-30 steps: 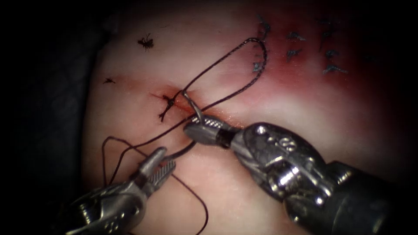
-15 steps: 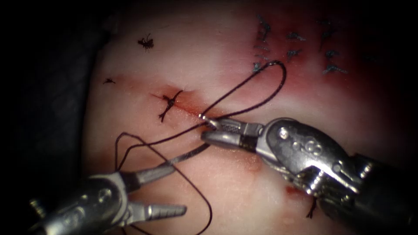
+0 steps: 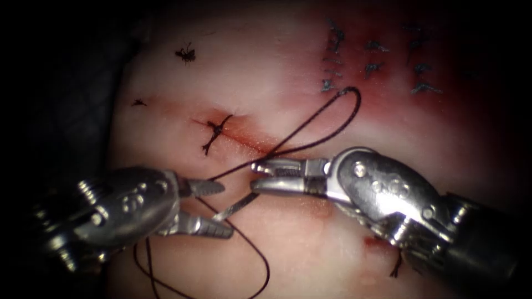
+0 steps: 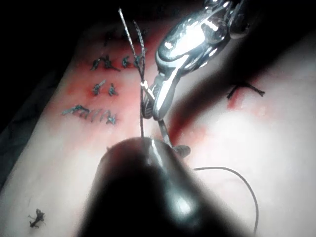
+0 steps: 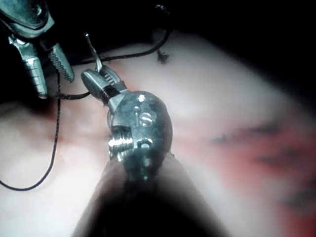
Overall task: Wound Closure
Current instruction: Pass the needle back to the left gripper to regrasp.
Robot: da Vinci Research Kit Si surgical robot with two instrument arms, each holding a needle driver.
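Observation:
The curved needle (image 3: 235, 206) is free of the tissue (image 3: 288, 243), lying just below the cut (image 3: 246, 141). My right tool (image 3: 255, 176) is shut on it near the thread end; in the right wrist view the needle (image 5: 94, 52) sticks out of these jaws (image 5: 91, 76). My left tool (image 3: 226, 210) stands open with the needle's pointed part between its jaws, holding nothing. Dark thread (image 3: 359, 105) loops up to the right of the cut and trails below the left tool. A tied stitch (image 3: 215, 132) sits at the cut's left end.
Several dark stitches and cut thread ends (image 3: 377, 55) lie in red fluid (image 3: 382, 105) at the upper right. Two small knots (image 3: 185, 53) (image 3: 138, 102) mark the tissue at the upper left. A dark drape (image 3: 61, 111) borders the tissue on the left.
The right tool has carried the needle right. The left tool has moved up to the needle's pointed end with open jaws.

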